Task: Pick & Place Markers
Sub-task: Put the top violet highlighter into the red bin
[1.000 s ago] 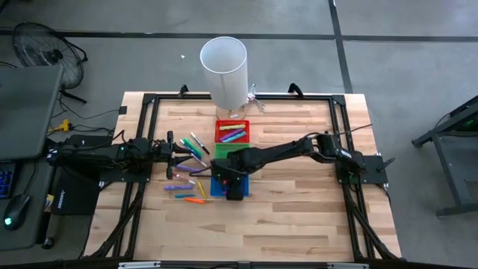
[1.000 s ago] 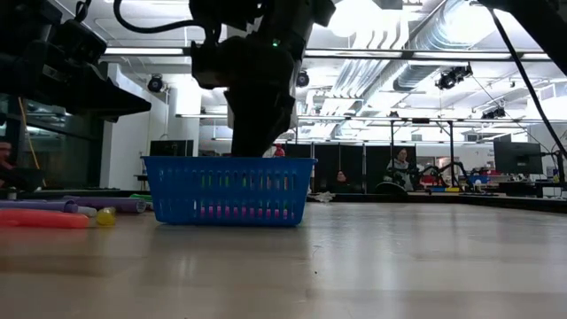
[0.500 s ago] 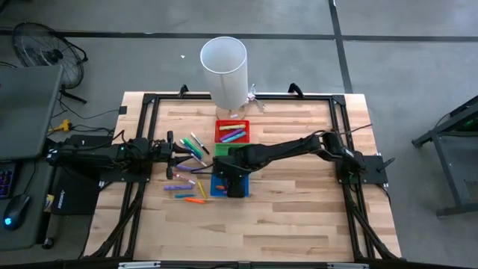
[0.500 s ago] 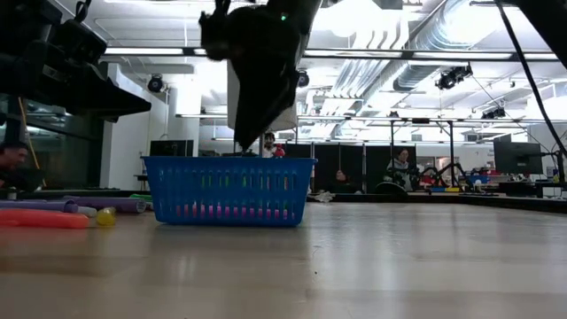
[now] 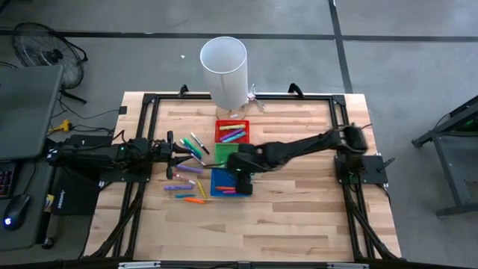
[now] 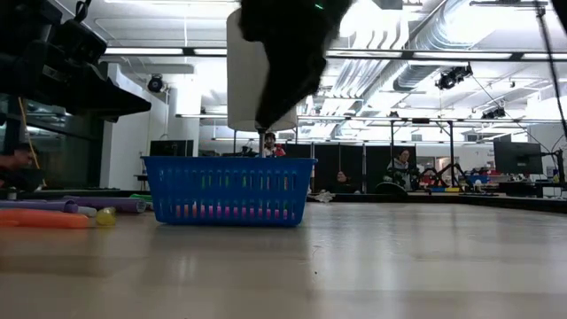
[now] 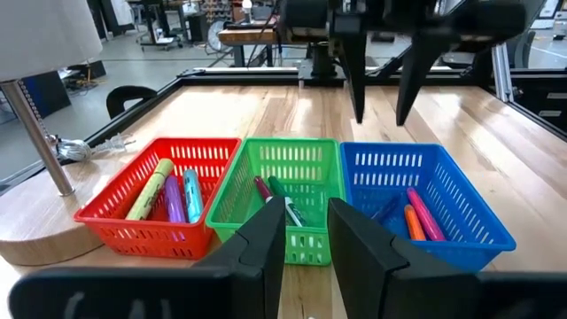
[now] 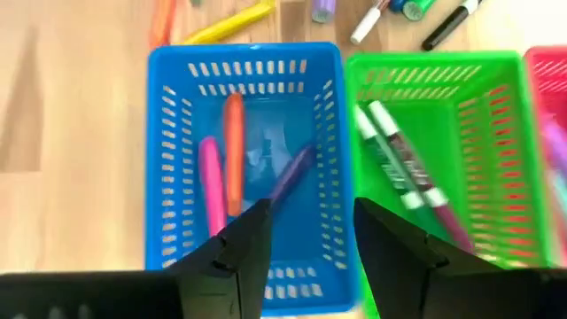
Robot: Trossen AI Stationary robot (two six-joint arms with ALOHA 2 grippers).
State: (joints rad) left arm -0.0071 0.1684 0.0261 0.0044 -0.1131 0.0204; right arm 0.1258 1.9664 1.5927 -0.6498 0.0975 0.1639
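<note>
Blue bin (image 8: 168,159) holds 3 markers (image 8: 232,151) beneath the open right gripper (image 8: 306,232).

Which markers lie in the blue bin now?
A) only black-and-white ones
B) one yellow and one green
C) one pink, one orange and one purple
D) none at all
C: the right wrist view shows a pink marker, an orange marker and a purple marker lying inside the blue bin.

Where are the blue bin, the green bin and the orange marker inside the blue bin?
blue bin (image 8: 165,159): right wrist view, its side wall.
green bin (image 8: 478,133): right wrist view, its bare floor.
orange marker (image 8: 233,155): right wrist view, middle of its barrel.
</note>
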